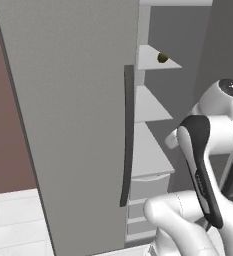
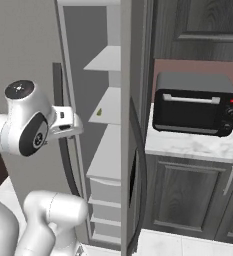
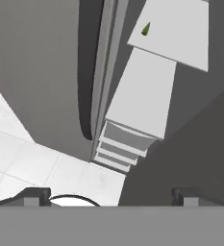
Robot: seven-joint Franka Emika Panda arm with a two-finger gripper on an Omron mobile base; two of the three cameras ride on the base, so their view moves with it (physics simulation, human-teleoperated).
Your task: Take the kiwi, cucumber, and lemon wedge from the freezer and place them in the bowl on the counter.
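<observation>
Two of the three wanted items can be made out inside the freezer (image 1: 78, 125), whose door stands swung wide with its long dark handle (image 1: 128, 135) facing the counter: the kiwi (image 1: 162, 58) sits near the front edge of an upper shelf (image 1: 155, 60), and a small yellow-green sliver that is probably the lemon wedge (image 2: 100, 113) lies on a shelf lower down, above the stack of drawers (image 2: 105, 210); the same sliver shows far off in the hand view (image 3: 146, 29). The cucumber cannot be picked out on any shelf, so it may lie deeper in or behind the door edge. The gripper (image 3: 108, 194) has its fingers spread fully apart and holds nothing, looking down along the freezer's open side towards the drawers and the pale floor tiles (image 3: 31, 153). The main risk from here is the door itself: its edge stands beside the shelves, so a reach that drifts sideways could strike it. The kiwi, round and close to the shelf lip, could roll off if nudged instead of enclosed. The wedge looks thin and flat, so the fingers may close over it without catching it. To the freezer's right, a black toaster oven (image 2: 195, 105) sits on the counter (image 2: 188, 145); no bowl can be seen there from this spot.
</observation>
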